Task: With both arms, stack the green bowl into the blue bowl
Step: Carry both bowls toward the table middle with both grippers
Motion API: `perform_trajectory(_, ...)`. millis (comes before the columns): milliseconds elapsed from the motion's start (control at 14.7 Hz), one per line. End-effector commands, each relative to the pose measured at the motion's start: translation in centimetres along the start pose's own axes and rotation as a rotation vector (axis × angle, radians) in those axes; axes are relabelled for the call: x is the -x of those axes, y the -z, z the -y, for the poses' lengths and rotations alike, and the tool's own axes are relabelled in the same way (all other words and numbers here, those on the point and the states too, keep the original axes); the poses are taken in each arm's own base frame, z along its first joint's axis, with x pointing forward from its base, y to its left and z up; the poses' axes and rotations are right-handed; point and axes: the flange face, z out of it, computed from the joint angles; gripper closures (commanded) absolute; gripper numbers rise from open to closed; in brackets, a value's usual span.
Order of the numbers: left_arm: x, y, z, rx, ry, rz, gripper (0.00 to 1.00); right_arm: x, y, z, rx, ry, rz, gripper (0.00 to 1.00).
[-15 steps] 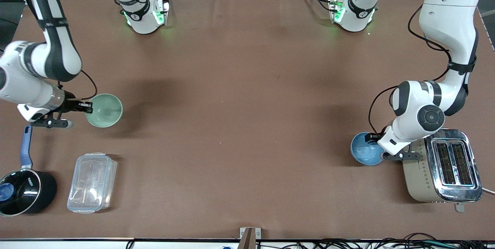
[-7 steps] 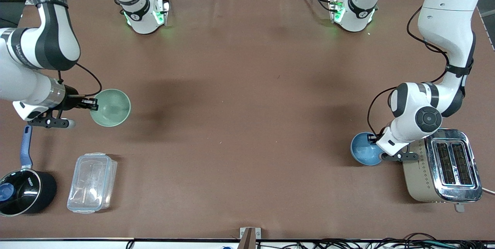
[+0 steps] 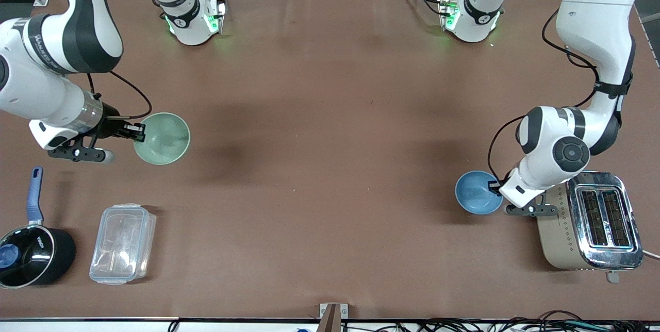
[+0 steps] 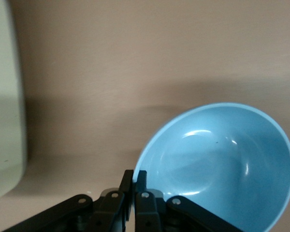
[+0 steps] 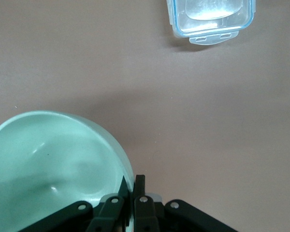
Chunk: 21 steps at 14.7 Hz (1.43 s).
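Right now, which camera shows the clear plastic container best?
The front view: the whole clear lidded container shows, lying beside the black saucepan. The right wrist view catches only one clasped end; the left wrist view shows none of it.

green bowl [image 3: 163,138]: pale mint, glossy, rim pinched, held up | blue bowl [image 3: 477,192]: light blue, rim pinched

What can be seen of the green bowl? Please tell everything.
The green bowl is small, round, pale mint green, glossy and plain, and looks empty inside. The right gripper is shut on its rim, one finger inside and one outside. It is carried open side up, a little tilted, over the table toward the middle; its shadow lies apart from it. Nothing else touches it.
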Motion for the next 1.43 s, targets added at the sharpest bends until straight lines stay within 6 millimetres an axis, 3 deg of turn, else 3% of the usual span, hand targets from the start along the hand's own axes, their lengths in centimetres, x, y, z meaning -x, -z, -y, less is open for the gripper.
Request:
perform_trajectory(0, 0.8, 5.5, -6.0, -0.003, 0.004, 0.003, 1.0, 0.3, 0.6, -0.1, -0.013, -0.019, 0.002, 1.0)
perform_trajectory(204, 2.3, 6.9, -15.4, 0.061, 0.101, 0.02, 1.0, 0.3, 0.6, -0.1, -0.013, -0.019, 0.002, 1.0)
perform_trajectory(272, 3.1, 7.9, -19.9, 0.088, 0.126, 0.011, 1.0, 0.3, 0.6, 0.0, -0.014, -0.018, 0.002, 1.0)
perform_trajectory(408, 4.5, 8.0, -26.9, 0.112, 0.19, 0.016, 1.0, 0.6, 0.7, 1.1, -0.033, -0.009, 0.005, 1.0)
perform_trajectory(680, 8.8, 4.5, -39.4, 0.136, 0.296, 0.079, 1.0, 1.6, 0.7, 4.2, -0.053, -0.015, 0.011, 1.0)
perform_trajectory(884, 11.0, 2.0, -45.8, 0.153, 0.332, 0.1, 1.0, 2.6, 0.3, 8.0, -0.064, -0.008, 0.017, 1.0)
perform_trajectory(1020, 12.4, 0.6, -48.3, 0.175, 0.352, 0.093, 1.0, 3.2, 0.0, 10.1, -0.062, -0.005, 0.015, 1.0)
perform_trajectory(1156, 13.2, -0.7, -49.1, 0.176, 0.369, 0.104, 0.97, 3.6, -0.3, 11.5, -0.063, -0.026, 0.005, 1.0)
perform_trajectory(1224, 13.7, -0.9, -49.5, 0.172, 0.362, 0.107, 0.9, 4.2, -0.5, 13.2, -0.061, -0.026, 0.004, 1.0)
perform_trajectory(1293, 13.7, -0.8, -49.5, 0.173, 0.362, 0.106, 0.63, 4.6, -0.7, 14.5, -0.064, -0.041, -0.009, 1.0)
perform_trajectory(1361, 13.6, -0.7, -49.5, 0.173, 0.363, 0.103, 0.18, 5.0, -1.1, 15.6, -0.066, -0.047, -0.015, 1.0)
